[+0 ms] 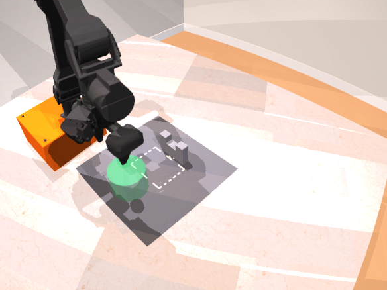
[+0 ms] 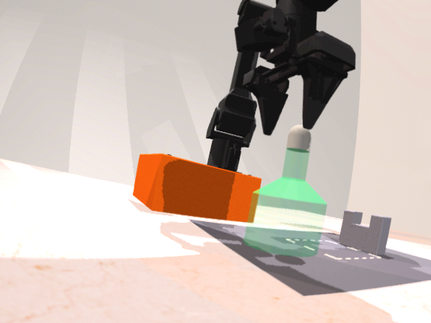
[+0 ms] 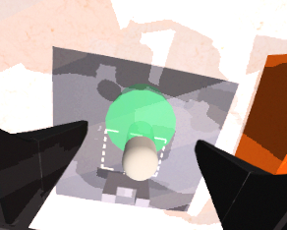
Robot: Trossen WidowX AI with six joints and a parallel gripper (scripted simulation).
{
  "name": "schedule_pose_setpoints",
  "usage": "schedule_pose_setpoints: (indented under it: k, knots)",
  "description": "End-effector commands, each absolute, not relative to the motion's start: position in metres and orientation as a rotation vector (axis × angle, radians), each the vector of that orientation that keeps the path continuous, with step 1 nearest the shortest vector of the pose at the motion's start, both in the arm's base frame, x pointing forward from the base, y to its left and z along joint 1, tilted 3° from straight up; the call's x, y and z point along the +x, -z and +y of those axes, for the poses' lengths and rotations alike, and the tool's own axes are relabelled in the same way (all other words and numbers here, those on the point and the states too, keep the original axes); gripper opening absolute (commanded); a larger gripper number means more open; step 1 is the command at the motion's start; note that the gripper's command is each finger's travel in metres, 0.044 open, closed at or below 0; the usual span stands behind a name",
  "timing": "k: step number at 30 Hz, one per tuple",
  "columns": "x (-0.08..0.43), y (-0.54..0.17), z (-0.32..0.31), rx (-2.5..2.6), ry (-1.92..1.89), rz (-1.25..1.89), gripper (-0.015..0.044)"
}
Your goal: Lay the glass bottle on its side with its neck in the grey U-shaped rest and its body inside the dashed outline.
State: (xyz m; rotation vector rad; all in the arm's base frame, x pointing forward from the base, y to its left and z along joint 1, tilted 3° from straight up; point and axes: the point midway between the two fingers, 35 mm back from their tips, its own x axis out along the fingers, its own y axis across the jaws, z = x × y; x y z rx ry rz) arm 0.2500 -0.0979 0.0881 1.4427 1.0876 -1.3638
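The green glass bottle [image 1: 126, 172] [image 2: 289, 214] [image 3: 141, 110] stands upright on the dark mat [image 1: 147, 232] [image 2: 306, 285] [image 3: 69, 64], beside the dashed outline [image 1: 156, 185] [image 3: 112, 131]. Its pale cap [image 2: 299, 138] [image 3: 140, 162] points up. The grey U-shaped rest [image 1: 182, 153] [image 2: 381, 234] [image 3: 126, 193] stands upright beyond the outline. My gripper [image 1: 112, 151] [image 2: 288, 131] [image 3: 143, 136] is open and empty, pointing down, with its fingertips about level with the top of the cap. In the wrist view the cap shows between the fingers. The arm hides the cap in the top view.
The orange block [image 1: 36, 122] [image 2: 147, 181] [image 3: 275, 118] under the arm's base stands close to the mat on the bottle's side. A pale wall [image 1: 281, 46] rises behind the table, with an orange-brown band [image 1: 265, 69] along its foot.
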Motion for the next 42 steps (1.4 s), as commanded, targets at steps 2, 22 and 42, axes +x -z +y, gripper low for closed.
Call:
schedule_pose_setpoints:
  k: [2,22,42]
  knots:
    - [0.251,-0.089,-0.09,1.441,1.369,1.087,0.044]
    - [0.255,-0.089,-0.073,1.443,1.368,1.088,0.023]
    - [0.255,-0.089,-0.073,1.443,1.368,1.088,0.0126]
